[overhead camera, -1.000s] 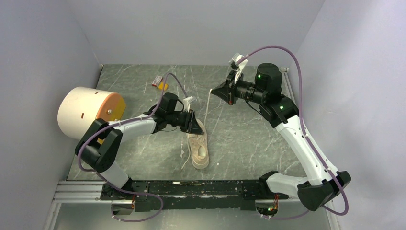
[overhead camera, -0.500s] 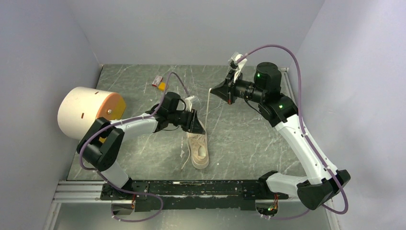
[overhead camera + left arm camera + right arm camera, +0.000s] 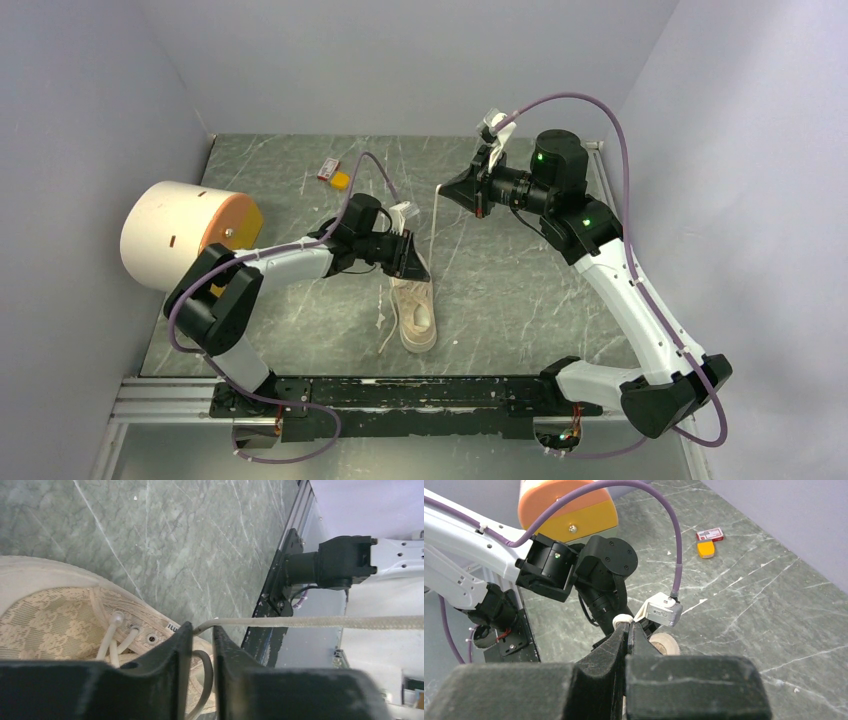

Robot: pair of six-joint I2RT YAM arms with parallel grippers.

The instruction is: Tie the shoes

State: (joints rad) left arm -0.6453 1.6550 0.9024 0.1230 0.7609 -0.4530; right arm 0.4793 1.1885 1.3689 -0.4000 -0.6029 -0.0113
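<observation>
Shoe on desk, centre front. Right hand clamped on lace, pulling it taut. Left hand narrow, lace between fingers at eyelets. Step: tensioning lace; next likely crossing ends.

I see a big cream cylinder with an orange end lying on its side at the left of the green marble table. Beyond the cylinder, toward the back wall, sit a small orange block and a red-and-white box, just beside each other.
</observation>
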